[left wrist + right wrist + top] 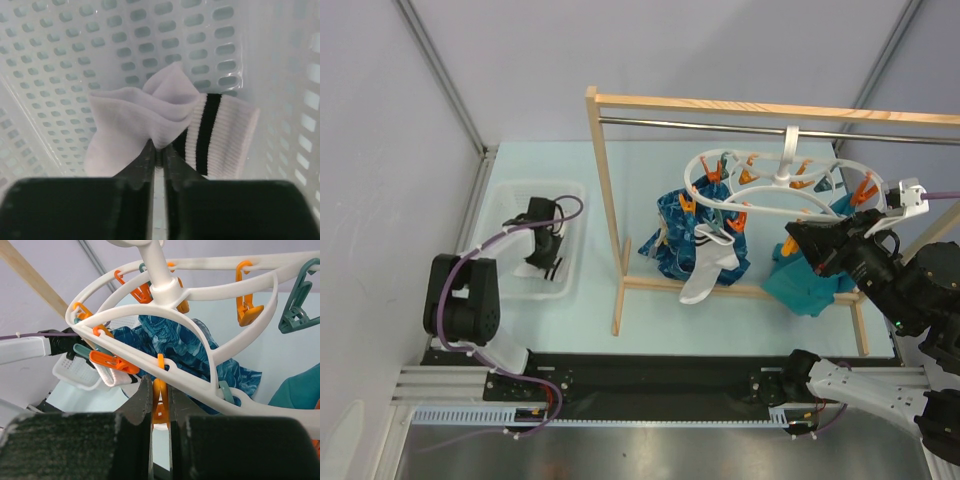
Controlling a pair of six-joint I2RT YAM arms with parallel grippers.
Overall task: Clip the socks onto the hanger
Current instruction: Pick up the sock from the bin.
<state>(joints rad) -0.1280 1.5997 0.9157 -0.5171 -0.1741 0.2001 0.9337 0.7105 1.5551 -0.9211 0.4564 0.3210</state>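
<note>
1. Pinching a fold of the second sock (pixel 135 120), the left gripper (pixel 159 149) is down inside the white perforated basket (pixel 60 60). The step in hand looks like the pick-up of sock number two.
2. Its fingers are still closing on the white fabric with a thin gap showing. The black-striped cuff lies just to the right of them on the basket floor.
3. Over at the hanger (pixel 162 277), the first sock (pixel 705 265) hangs clipped, right beside the blue patterned cloth (pixel 670 230).
4. The right gripper (pixel 159 389) has its fingers narrowed to a slit with an orange clip (pixel 160 412) caught between them, apparently squeezing it ready.
5. Next call, I reckon: lift the sock clear of the basket walls, carry it across to that clip and feed an edge into its mouth.
</note>
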